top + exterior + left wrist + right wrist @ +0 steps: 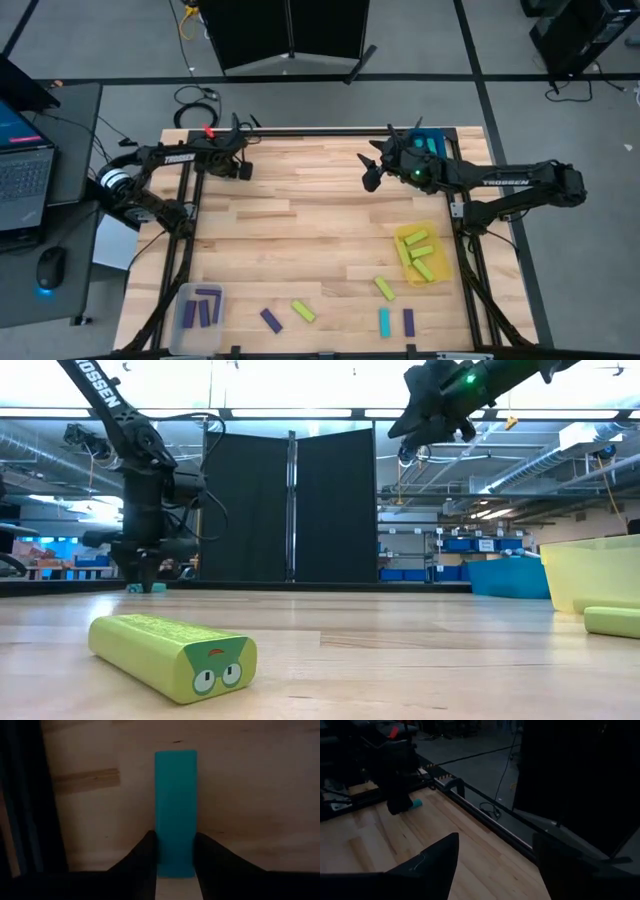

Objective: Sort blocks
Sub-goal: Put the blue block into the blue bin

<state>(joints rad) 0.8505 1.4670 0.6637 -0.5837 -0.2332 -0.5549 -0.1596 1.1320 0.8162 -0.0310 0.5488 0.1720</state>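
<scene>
1. Far across the table from the yellow tray (428, 262), the left gripper (175, 865) has its fingers against both sides of a cyan block (175, 805) lying flat on the wood, apparently to lift it.
2. Right gripper (372, 172) hovers near the blue tray (428, 143), open and empty.

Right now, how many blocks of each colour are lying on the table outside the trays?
Purple blocks: 2
Yellow-green blocks: 2
Cyan blocks: 2, one of them between the left hand's fingers
Total: 6
</scene>
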